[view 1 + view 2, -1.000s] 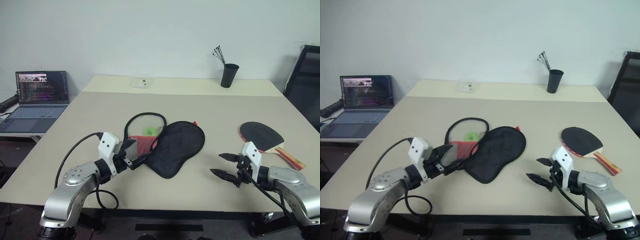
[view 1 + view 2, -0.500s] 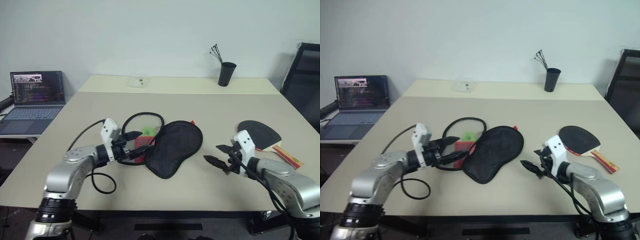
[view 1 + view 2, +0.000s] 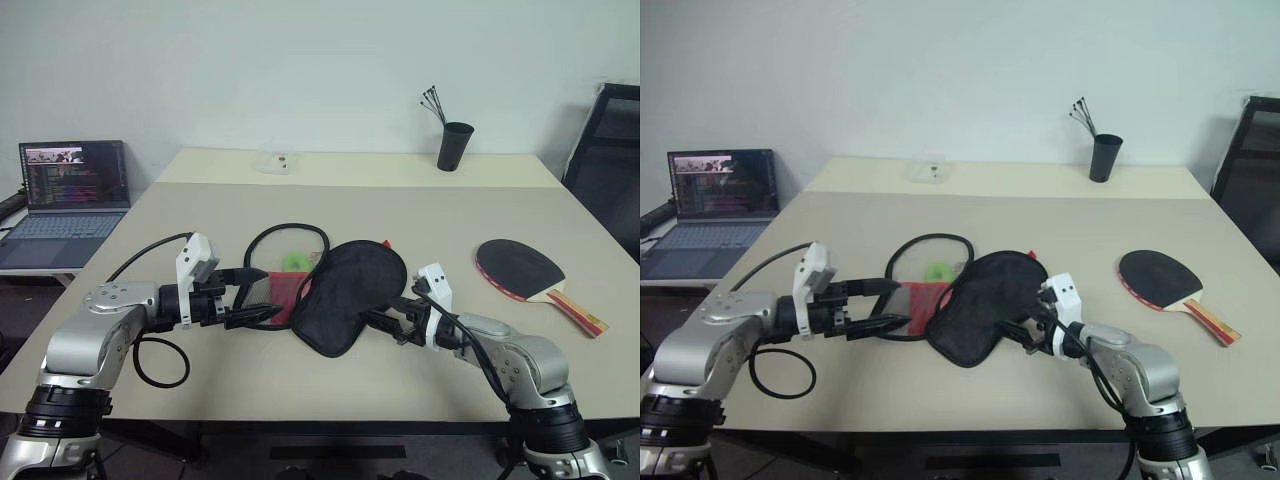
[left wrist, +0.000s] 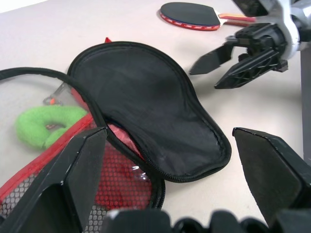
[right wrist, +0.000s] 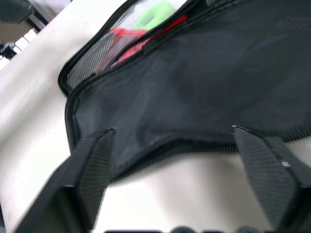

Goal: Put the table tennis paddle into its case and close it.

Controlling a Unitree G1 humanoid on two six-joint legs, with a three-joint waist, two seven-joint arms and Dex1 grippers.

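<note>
A wide beige tabletop [image 3: 420, 210] carries everything. To the robot's left, off its edge, an open laptop [image 3: 72, 195] sits on a lower surface, and a dark chair [image 3: 610, 150] stands at the far right.

In the middle of the tabletop lies the case [image 3: 345, 295], unzipped and spread open: its black fabric half faces up toward the right, while the other half, with a red mesh pocket and a green tag inside a black zip rim, lies to the left.

The left pincer [image 3: 258, 298] hovers at the left half of the case, its two black fingers spread wide apart and holding nothing. The right pincer [image 3: 383, 315] reaches in from the other side, just at the near right edge of the black half, fingers likewise parted and empty.

The table tennis paddle [image 3: 530, 275] lies black face up, well apart from the case, toward the right edge, handle pointing to the near right.

A black cup [image 3: 453, 147] with thin sticks stands at the far side.
</note>
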